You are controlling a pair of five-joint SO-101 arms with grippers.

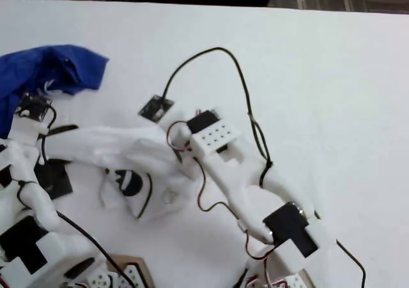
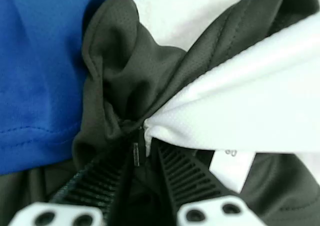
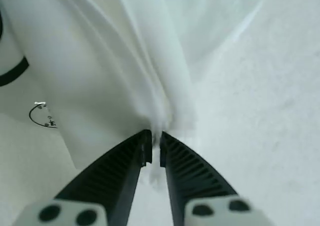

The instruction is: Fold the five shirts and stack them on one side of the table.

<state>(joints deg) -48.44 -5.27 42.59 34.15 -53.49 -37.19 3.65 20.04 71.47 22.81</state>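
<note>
The task looks to be at an early stage. The left end effector [image 2: 141, 145] is closed on a bunch of black fabric [image 2: 115, 85] and white cloth, and I cannot tell if the black belongs to the same garment. The right end effector [image 3: 155, 148] is closed on a gathered edge of the white shirt [image 1: 128, 151]. This shirt hangs rumpled between the two arms, low over the worktop [image 1: 319, 77]. The blue shirt [image 1: 51, 71] lies crumpled near the far left corner, not folded. I see no folded stack, so I judge nearly all the folding and stacking remains.
</note>
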